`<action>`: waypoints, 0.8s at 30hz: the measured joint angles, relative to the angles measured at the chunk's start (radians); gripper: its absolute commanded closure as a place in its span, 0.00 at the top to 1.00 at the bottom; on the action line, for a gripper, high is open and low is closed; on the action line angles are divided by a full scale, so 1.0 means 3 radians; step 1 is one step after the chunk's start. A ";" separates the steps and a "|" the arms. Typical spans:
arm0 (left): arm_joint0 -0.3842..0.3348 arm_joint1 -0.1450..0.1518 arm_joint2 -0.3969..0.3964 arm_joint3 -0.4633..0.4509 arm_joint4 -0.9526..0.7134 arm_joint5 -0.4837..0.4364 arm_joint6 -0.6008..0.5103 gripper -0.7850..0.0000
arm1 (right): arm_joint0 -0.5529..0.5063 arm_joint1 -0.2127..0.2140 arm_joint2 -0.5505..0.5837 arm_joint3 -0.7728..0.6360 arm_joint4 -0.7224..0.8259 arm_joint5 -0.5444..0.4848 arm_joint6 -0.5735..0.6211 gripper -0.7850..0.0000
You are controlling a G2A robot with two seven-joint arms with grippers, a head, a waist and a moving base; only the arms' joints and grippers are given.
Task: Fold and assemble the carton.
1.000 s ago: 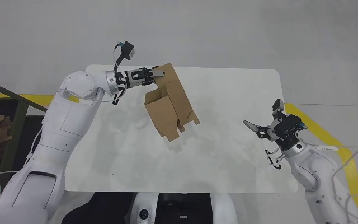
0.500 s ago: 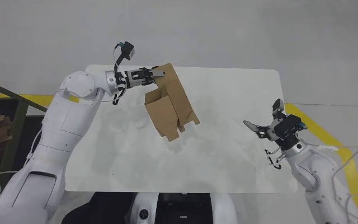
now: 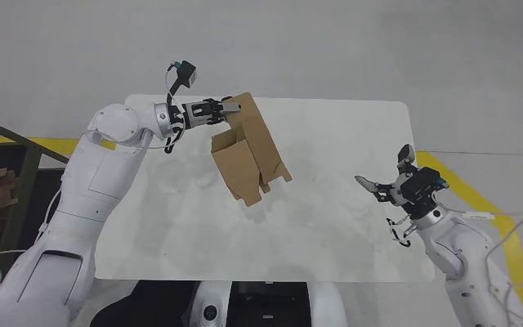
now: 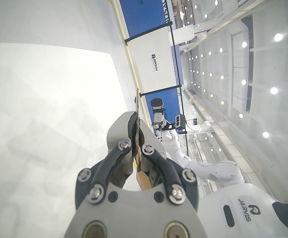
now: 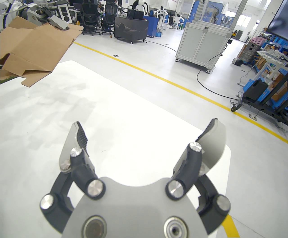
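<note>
Presently, the right gripper [image 5: 146, 126] sits nearest the robot, at about 3 o'clock on the table [image 3: 327, 229]. Its fingers are spread wide, holding nothing, and it is well apart from the work.

Further out, at about 11 o'clock from the table centre, is the carton [image 3: 245, 159]. It is brown corrugated board, partly opened into a sleeve, with its end flaps loose and unfolded. Whether the lowest flap touches the surface cannot be told.

At the far end of the carton, the left gripper [image 3: 225, 109] holds the upper panel edge. The left wrist view shows its fingers closed narrowly on the board.

Judgement: the step in hand is erecting the sleeve. No flap is folded yet, so the task appears to be at an early stage. The next move likely calls for the right gripper to travel toward 10 o'clock and take the opposite panel or a bottom flap. The left grip would serve as the fixed anchor. A single-edge hold may let the board swing or sag.

The table is white, flat and scuffed, with rounded corners.

Beyond it, at 12 to 2 o'clock in the right wrist view:
- a pale floor with a yellow line [image 5: 157, 76];
- a framed cabinet [image 5: 202, 45];
- office chairs [image 5: 90, 13].
</note>
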 measured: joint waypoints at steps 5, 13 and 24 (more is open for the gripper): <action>-0.0002 -0.0010 0.0018 -0.0026 0.0092 0.0037 0.0074 0.00 | 0.0072 0.0005 -0.0060 0.0021 0.0209 -0.0371 0.0171 1.00; -0.0109 -0.0049 0.0145 0.0080 0.0178 -0.0062 -0.0074 0.00 | 0.0284 0.0002 -0.0327 0.0183 0.0902 -0.0905 0.0794 1.00; -0.0327 -0.0146 0.0474 0.0194 0.0338 -0.0244 -0.0371 0.00 | 0.0651 0.0014 -0.0702 0.0459 0.2421 -0.1079 0.2007 1.00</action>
